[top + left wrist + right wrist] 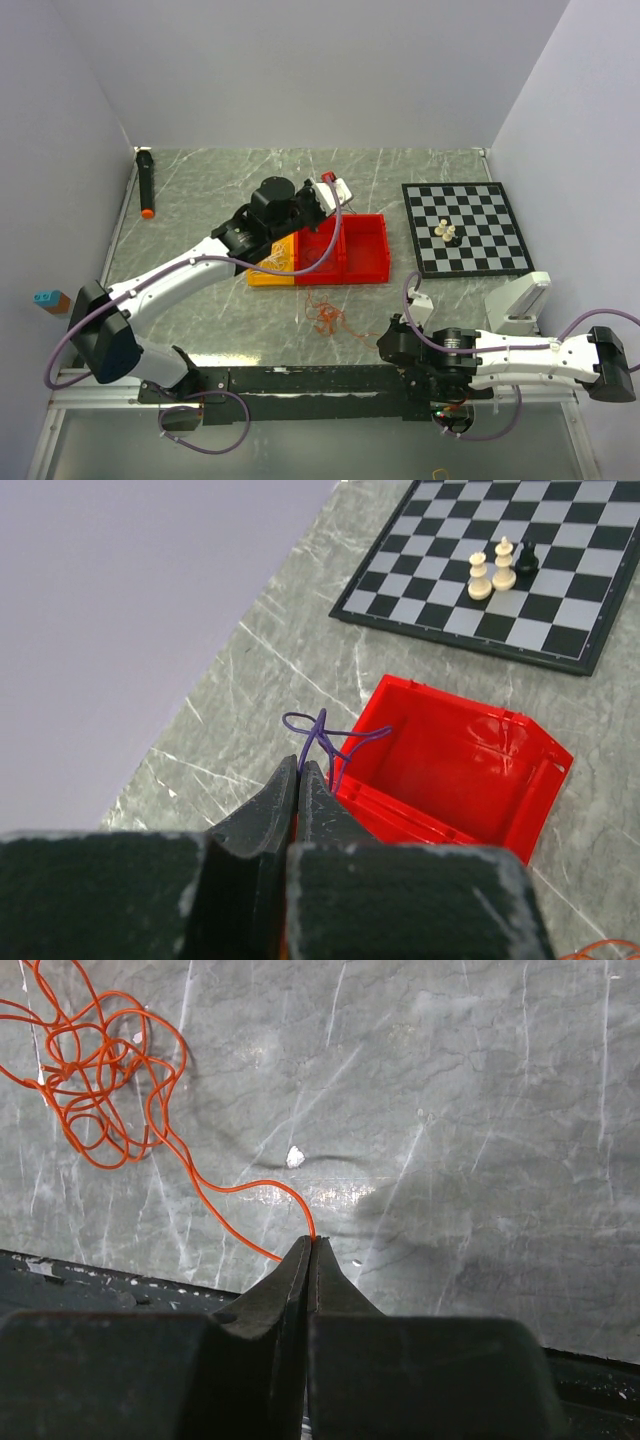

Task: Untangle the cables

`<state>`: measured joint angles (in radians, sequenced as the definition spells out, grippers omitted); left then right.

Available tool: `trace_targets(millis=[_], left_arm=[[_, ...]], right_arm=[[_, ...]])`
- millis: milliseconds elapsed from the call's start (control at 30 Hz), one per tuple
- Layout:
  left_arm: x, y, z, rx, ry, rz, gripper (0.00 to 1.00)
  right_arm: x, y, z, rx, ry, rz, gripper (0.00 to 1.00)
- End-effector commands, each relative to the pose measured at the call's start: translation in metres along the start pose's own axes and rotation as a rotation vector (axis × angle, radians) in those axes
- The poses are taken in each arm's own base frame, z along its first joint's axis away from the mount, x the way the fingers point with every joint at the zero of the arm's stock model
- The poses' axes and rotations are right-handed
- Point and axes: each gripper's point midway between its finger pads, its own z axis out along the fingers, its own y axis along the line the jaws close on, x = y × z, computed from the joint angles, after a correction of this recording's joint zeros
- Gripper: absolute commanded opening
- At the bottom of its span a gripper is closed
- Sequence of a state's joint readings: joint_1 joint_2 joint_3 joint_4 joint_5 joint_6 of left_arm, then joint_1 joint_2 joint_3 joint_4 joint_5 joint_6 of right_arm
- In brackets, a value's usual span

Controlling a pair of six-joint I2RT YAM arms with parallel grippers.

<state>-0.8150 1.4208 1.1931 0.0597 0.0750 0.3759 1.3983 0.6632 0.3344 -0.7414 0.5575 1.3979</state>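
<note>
Both jaws clenched, each on one strand
A red bin (460,770) is seen just beyond the left jaws, where a purple cable (322,730) is pinched. An orange cable (100,1080) is gripped by the right jaws, its tangle laid ahead-left on the bench (470,1110).

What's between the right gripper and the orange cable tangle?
In the right wrist view, only strands of the orange cable itself, curving from the tangle into the shut right gripper over bare grey tabletop; a white fleck lies beside them.
</note>
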Motion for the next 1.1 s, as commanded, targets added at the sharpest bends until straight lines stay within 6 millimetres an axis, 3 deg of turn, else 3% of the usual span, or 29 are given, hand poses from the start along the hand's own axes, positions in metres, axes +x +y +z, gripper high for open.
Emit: trace_targets(millis=[0,133,267,500,667,900,967,1067], left_arm=[[-0.02,0.004,-0.009,-0.006,-0.072,0.012,0.01],[0.011,-0.008,-0.006,0.005,-0.005,-0.041,0.01],[0.063,-0.019,0.004,-0.015,0.122,-0.158,0.01],[0.106,0.003,0.013,-0.165,0.188,-0.228,0.01],[0.141,0.025,0.006,-0.282,0.275,-0.295,0.01],[0.155,0.016,-0.001,-0.257,0.297,-0.319,0.01],[0.152,0.0,0.002,-0.166,0.29,-0.294,0.02],[0.146,-0.036,0.006,-0.031,0.288,-0.196,0.16]], right_arm=[[-0.004,0.0,0.0,0.001,-0.025,0.009,0.0],[-0.004,0.0,0.0,0.002,-0.024,0.014,0.0],[-0.005,0.0,-0.001,0.001,-0.028,0.02,0.0],[-0.009,-0.001,-0.003,0.003,-0.042,0.033,0.0],[-0.011,0.0,-0.004,-0.001,-0.05,0.037,0.0],[-0.011,0.001,-0.003,-0.007,-0.051,0.029,0.0],[-0.011,0.001,-0.003,-0.004,-0.05,0.031,0.0],[-0.011,0.001,-0.003,-0.007,-0.05,0.033,0.0]])
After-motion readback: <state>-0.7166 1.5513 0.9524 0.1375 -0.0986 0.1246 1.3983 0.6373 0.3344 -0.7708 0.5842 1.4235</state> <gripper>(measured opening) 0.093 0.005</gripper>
